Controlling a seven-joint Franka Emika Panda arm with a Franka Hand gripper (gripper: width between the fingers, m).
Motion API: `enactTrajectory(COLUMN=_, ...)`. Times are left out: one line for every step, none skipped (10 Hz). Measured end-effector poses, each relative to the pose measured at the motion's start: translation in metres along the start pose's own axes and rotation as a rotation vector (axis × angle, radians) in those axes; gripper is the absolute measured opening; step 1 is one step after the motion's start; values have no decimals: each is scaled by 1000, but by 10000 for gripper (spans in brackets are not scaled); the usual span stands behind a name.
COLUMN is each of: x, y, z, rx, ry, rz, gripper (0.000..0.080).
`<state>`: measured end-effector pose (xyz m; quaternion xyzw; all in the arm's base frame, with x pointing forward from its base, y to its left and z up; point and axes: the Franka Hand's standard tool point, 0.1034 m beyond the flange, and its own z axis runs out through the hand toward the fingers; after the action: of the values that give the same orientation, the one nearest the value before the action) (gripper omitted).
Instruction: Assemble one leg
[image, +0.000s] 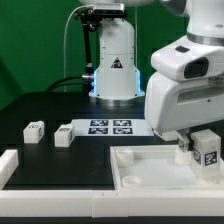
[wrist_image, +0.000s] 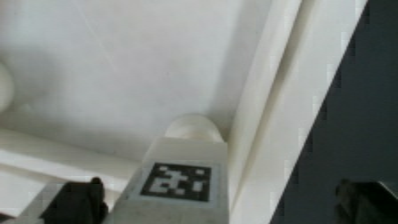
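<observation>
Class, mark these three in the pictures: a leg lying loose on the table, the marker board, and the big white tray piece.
leg (image: 63, 135), exterior view, top face.
marker board (image: 110, 127), exterior view, middle among the tags.
tray piece (image: 128, 158), exterior view, near rim.

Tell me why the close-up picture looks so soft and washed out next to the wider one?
In the wrist view the camera sits close to the leg, so the white surfaces blur together and only the tag reads fairly clearly; the tool's fingertips are dark smudges at the edge. The exterior view is sharper, with bright white parts against a black table and a green backdrop.
</observation>
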<state>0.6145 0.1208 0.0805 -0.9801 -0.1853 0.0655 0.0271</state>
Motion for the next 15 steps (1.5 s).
enactTrajectory(x=0, y=0, z=0, rx=0, ry=0, rz=0, gripper=649)
enactTrajectory(x=0, y=0, z=0, rx=0, ry=-1, rz=0, gripper=649)
enactTrajectory(x=0, y=0, z=1, rx=0, ry=-1, rz=0, gripper=649)
enactTrajectory(x=0, y=1, z=1, rx=0, ry=-1, rz=0, gripper=649)
enactTrajectory(x=2, y=3, z=1, rx=0, ry=2, rz=3, gripper=649)
enactTrajectory(x=3, y=4, z=3, rx=1, ry=2, rz=1, gripper=649)
enactTrajectory(x=6, y=4, z=2, rx=0, ry=5, rz=0, gripper=649)
enactTrajectory(x=10, y=3, z=-2, rx=-2, ry=14, rz=2, gripper=560)
enactTrajectory(x=12, y=2, z=-3, rx=-3, ry=18, rz=0, gripper=425)
enactTrajectory(x=11, y=3, z=-3, rx=-3, ry=17, rz=0, gripper=425)
enactTrajectory(x=11, y=3, z=-2, rx=-3, ry=19, rz=2, gripper=291)
enactTrajectory(x=11, y=3, z=-2, rx=-3, ry=19, rz=2, gripper=291)
enactTrajectory(x=11, y=3, z=-2, rx=-3, ry=19, rz=2, gripper=291)
enactTrajectory(x=11, y=3, z=-2, rx=-2, ry=19, rz=23, gripper=291)
enactTrajectory(x=11, y=3, z=-2, rx=-2, ry=19, rz=47, gripper=291)
